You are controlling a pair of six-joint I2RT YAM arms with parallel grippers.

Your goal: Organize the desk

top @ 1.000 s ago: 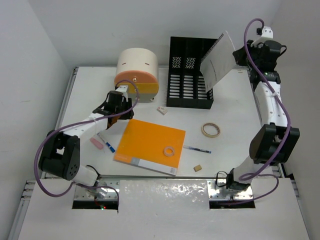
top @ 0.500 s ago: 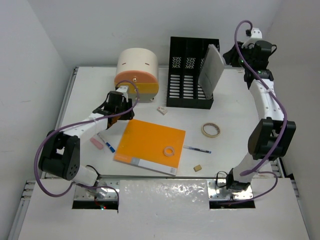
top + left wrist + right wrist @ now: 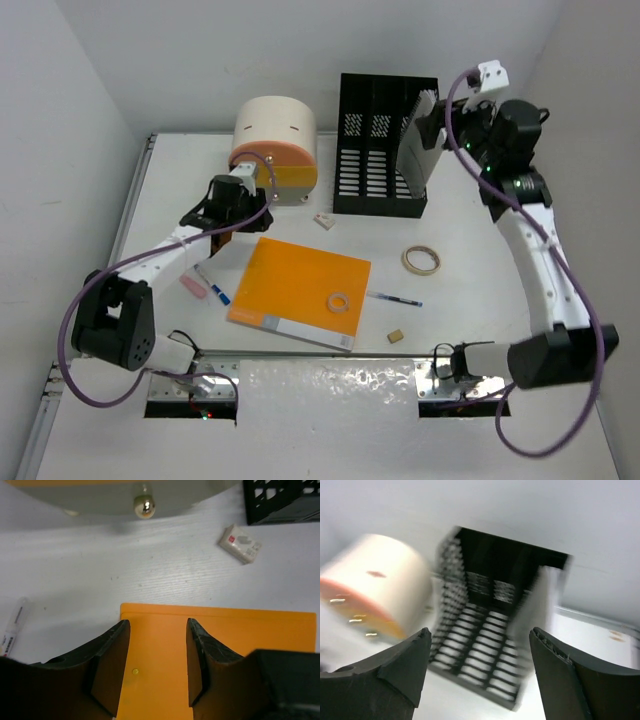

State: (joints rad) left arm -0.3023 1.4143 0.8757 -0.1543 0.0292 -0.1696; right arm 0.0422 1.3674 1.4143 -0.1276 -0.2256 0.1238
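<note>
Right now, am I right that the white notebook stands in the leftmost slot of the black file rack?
Not quite: the white notebook stands in the rightmost slot of the black file rack, not the leftmost. The top external view shows it.

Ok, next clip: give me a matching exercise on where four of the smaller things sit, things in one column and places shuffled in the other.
Things:
1. small tape ring
2. white sheet
3. white eraser
4. pink eraser

Places:
A. on the desk, left of the orange folder
B. standing at the right end of the black rack
C. lying on the orange folder
D. on the desk by the black rack's front-left corner

Pairs: 1-C, 2-B, 3-D, 4-A
</note>
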